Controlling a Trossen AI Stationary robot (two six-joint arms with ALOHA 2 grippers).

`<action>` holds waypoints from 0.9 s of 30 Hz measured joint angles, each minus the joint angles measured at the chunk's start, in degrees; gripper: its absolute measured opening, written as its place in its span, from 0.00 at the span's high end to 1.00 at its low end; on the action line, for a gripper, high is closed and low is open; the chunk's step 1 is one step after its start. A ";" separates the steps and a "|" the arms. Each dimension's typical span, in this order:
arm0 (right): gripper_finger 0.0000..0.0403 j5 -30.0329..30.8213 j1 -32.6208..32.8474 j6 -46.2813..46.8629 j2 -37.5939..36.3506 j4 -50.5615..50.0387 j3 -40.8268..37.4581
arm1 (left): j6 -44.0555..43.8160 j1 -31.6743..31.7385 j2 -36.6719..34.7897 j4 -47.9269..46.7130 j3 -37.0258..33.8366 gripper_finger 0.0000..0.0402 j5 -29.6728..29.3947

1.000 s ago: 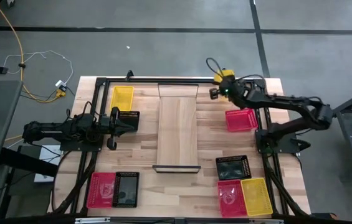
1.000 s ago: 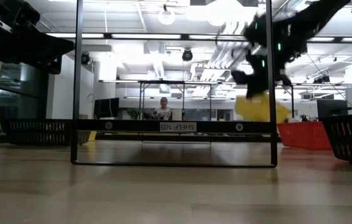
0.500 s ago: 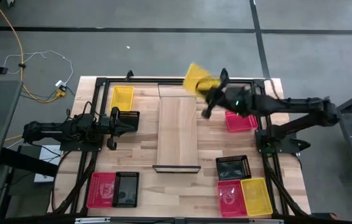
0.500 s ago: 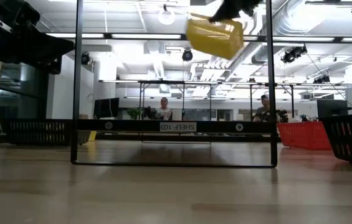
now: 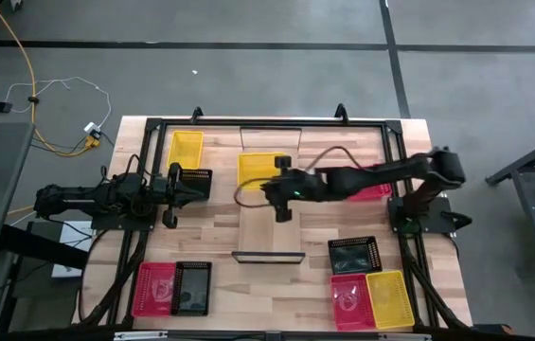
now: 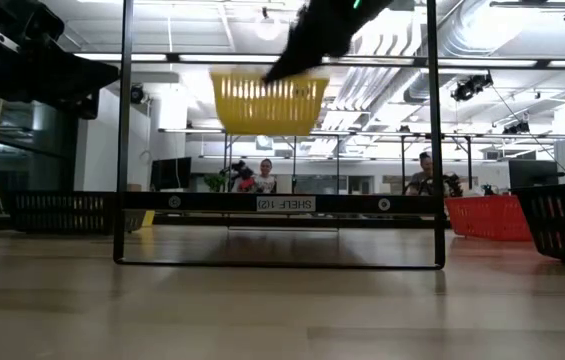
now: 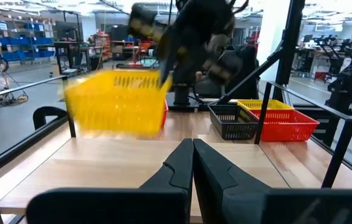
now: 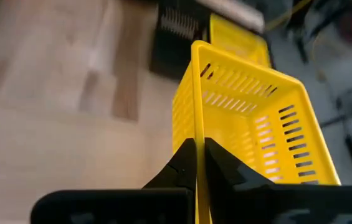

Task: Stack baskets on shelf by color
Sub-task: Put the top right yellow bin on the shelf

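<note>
Moved: we see the right arm has swung left from the table's far right corner, bringing the yellow basket (image 5: 258, 169) over the shelf (image 5: 269, 220).
Right arm: stretched nearly level across the table, from its base at the right edge out to the middle.
Right gripper (image 5: 279, 180): pinched shut on the near wall of the yellow basket; in the right wrist view the two fingers clamp the thin rim between them.
Yellow basket: in the air above the shelf's far left part, held roughly level, open side up, high above the planks in the low view (image 6: 266, 100).
Left arm: waits at the left edge, reaching toward the centre.
Left gripper (image 5: 191, 186): clenched, empty, beside a black basket (image 5: 196, 177).
Other baskets: one yellow (image 5: 186, 149) far left; a red one (image 5: 373, 188) under the right arm; a red and black pair near left; a red, a black and a yellow one near right.
Room: we see people seated far behind the table.
</note>
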 joint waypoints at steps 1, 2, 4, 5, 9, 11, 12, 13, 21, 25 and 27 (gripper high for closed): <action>1.00 -0.11 -0.93 0.42 1.35 -0.36 0.38 | -0.01 0.00 0.00 0.00 0.00 1.00 0.02; 1.00 -0.19 -1.81 0.96 2.48 -0.34 0.48 | -0.01 -0.01 -0.01 -0.01 0.00 1.00 -0.01; 1.00 -0.16 -3.61 2.67 4.35 0.65 0.38 | 0.00 -0.02 0.01 -0.01 0.00 1.00 0.00; 1.00 -0.21 -4.53 3.70 5.11 1.53 0.07 | 0.00 -0.02 0.01 0.00 0.00 1.00 0.02; 1.00 -0.61 -7.05 4.49 7.45 2.15 -0.91 | 0.00 -0.01 0.01 0.00 0.00 1.00 0.02; 1.00 -1.28 -7.70 2.98 8.25 2.46 -0.93 | -0.01 -0.01 0.00 0.00 0.00 1.00 -0.01; 1.00 -2.18 -7.93 2.43 8.58 2.99 -0.93 | 0.00 0.01 0.00 0.00 0.00 1.00 0.02; 1.00 -3.24 -8.03 1.82 8.75 3.44 -0.93 | 0.00 0.01 0.01 0.00 0.00 1.00 -0.01; 1.00 -4.38 -9.68 -1.58 9.13 1.32 -0.95 | -0.01 -0.01 -0.01 0.00 0.00 1.00 -0.01; 1.00 -4.07 -10.31 -1.44 9.29 -1.30 -0.96 | 0.00 0.01 -0.01 0.00 0.00 1.00 -0.01; 1.00 -4.09 -10.53 -1.06 9.29 -1.24 -0.97 | -0.02 -0.02 0.01 0.00 0.00 1.00 0.01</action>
